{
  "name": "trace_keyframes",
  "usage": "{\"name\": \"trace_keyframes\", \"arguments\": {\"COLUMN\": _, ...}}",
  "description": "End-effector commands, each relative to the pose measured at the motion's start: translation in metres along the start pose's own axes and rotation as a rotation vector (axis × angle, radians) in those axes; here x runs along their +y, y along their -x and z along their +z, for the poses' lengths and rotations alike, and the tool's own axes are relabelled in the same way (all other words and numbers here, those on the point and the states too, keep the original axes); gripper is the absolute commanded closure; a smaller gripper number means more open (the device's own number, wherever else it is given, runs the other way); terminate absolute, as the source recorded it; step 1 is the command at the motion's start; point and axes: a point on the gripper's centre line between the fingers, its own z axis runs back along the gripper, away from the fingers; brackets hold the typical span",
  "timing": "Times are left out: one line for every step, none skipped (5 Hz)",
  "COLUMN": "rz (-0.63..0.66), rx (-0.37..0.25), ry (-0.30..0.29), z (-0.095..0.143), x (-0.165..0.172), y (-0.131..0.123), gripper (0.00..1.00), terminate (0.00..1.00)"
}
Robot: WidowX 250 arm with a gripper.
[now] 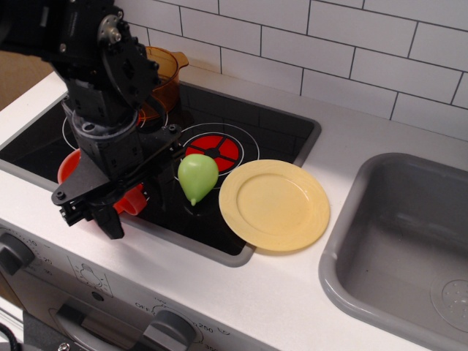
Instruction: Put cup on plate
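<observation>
Judging the cup (71, 165), which sits on the stove's front left under the gripper (110, 201), to be light, rigid plastic, we would grasp its handle, though we cannot tell whether the jaws are apart or clamped.

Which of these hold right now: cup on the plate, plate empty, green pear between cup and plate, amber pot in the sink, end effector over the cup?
1. The cup sits on the plate. False: it is on the stovetop, left of the plate.
2. The plate is empty. True.
3. The green pear lies between cup and plate. True.
4. The amber pot is in the sink. False: it stands at the stovetop's back.
5. The end effector is over the cup. True.
</observation>
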Motion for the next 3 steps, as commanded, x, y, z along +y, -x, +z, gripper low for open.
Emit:
{"name": "trace_keyframes", "arguments": {"rz": -0.015, "rx": -0.012, "ry": 0.027, "z": 0.004, "x": -0.005, "y": -0.009, "gripper": 1.0, "terminate": 0.0}}
{"name": "trace_keyframes", "arguments": {"rz": -0.023, "rx": -0.017, "ry": 0.022, "z": 0.003, "x": -0.006, "y": -0.01, "gripper": 1.0, "terminate": 0.0}}
{"name": "trace_keyframes", "arguments": {"rz": -0.043, "rx": -0.031, "ry": 0.032, "z": 0.014, "x": -0.01, "y": -0.009, "gripper": 1.0, "terminate": 0.0}}
